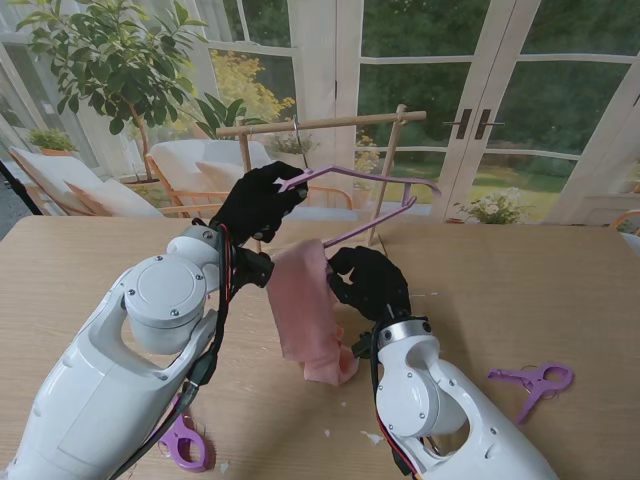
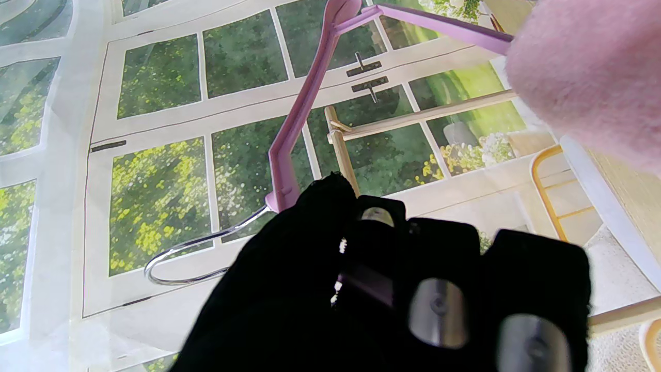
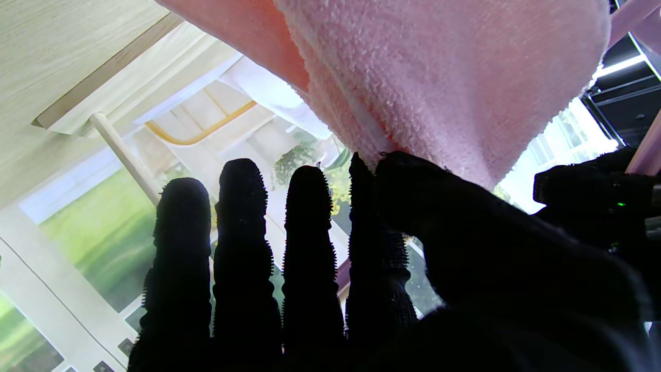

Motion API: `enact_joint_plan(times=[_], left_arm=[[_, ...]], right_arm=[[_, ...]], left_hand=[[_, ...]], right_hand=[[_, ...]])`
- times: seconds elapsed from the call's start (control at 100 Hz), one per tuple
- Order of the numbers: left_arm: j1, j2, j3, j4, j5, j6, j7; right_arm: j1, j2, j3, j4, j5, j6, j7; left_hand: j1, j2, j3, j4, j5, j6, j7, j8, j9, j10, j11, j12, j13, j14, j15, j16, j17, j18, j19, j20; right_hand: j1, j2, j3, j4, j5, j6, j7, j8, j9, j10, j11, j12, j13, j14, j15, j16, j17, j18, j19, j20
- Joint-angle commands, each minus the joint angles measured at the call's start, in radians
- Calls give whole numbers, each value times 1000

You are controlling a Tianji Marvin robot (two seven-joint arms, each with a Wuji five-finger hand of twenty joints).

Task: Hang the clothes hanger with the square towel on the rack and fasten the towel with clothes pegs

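Hanger point(image 1: 365, 178) with pink towel point(image 1: 305, 305) draped on its lower bar is held aloft just in front of the rack point(image 1: 320, 124), not yet hooked. Left hand point(image 1: 258, 200) clenched on hanger's shoulder; right hand point(image 1: 368, 281) pinching towel, other fingers extended. Next: lift the hook over the rail. One peg lies near table's point(image 1: 520, 280) right edge; one point(image 1: 182, 440) half hidden by left arm.

The stand camera looks down from above the shoulders over the table point(image 1: 520, 290) toward the glass doors. Both wrist cameras look closely along their fingers point(image 3: 242, 243); all three share the pink towel point(image 1: 305, 310).
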Motion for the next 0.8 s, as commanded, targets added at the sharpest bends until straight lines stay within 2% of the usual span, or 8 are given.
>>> enact_joint_plan(times=[0.0,0.11,0.32,0.57,0.79], left_arm=[[3,-3,-3,-8,9,2,-11],[6,-2,-3,1,23,2,-12],[14,-1,-5,16,32,1,-13],[19,2,3,33,42,-7,-21],[23,3,12,57,42,-17,-27]], right_arm=[[-14,-12,-3,-12,-15,-4,-14],[-17,-18,-11,-12,-60,8,-66],[-17,-19,-22,-31,-159,55,-131],[4,-19,-32,-72,-177,80,-120],[26,-23,-42,-89,-195,108,-131]], left_hand=[[85,115,16,52,109,-15,263,144,7,-18,40,8,74,14,95,-10,17,-76,311,50],[84,114,16,52,109,-16,264,144,7,-18,40,8,74,14,95,-10,17,-76,311,50],[85,114,17,51,109,-15,263,144,7,-18,40,8,74,14,95,-10,16,-74,311,50],[85,115,17,50,108,-15,264,144,8,-18,39,7,74,14,95,-10,16,-75,311,50],[86,113,17,50,109,-15,265,144,8,-17,39,8,74,14,95,-10,16,-74,311,50]], right_hand=[[18,15,62,30,-13,-13,108,100,-6,-12,46,22,11,-27,30,19,11,-5,38,512],[9,40,60,40,-47,40,140,162,-12,-2,97,43,27,-28,72,35,30,-5,63,515],[7,50,44,34,-50,72,160,147,15,31,156,38,72,-33,134,53,65,-17,114,520],[35,95,-6,23,-71,100,174,155,1,57,179,41,72,-33,160,60,75,-36,153,523],[55,140,-50,25,-106,120,185,215,-22,71,195,64,65,-32,177,70,86,-47,183,527]])
